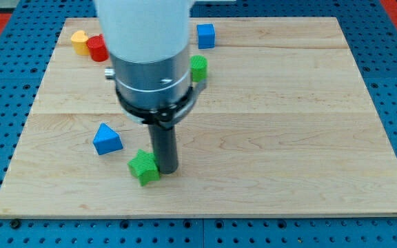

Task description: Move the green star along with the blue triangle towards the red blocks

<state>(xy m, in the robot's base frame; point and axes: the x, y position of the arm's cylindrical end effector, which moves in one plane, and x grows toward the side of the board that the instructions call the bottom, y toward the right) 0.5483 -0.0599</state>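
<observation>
The green star (143, 167) lies near the view's bottom, left of centre, on the wooden board (288, 138). My tip (167, 168) touches the star's right side. The blue triangle (107, 139) sits up and to the left of the star, a short gap away. A red block (98, 48) sits at the view's top left, partly hidden behind the arm's body (150, 55). Its shape cannot be made out.
A yellow block (80, 42) touches the red block's left side. A blue cube (206, 35) stands at the top centre. A green block (198, 67) shows just right of the arm's body, partly hidden. Blue pegboard surrounds the board.
</observation>
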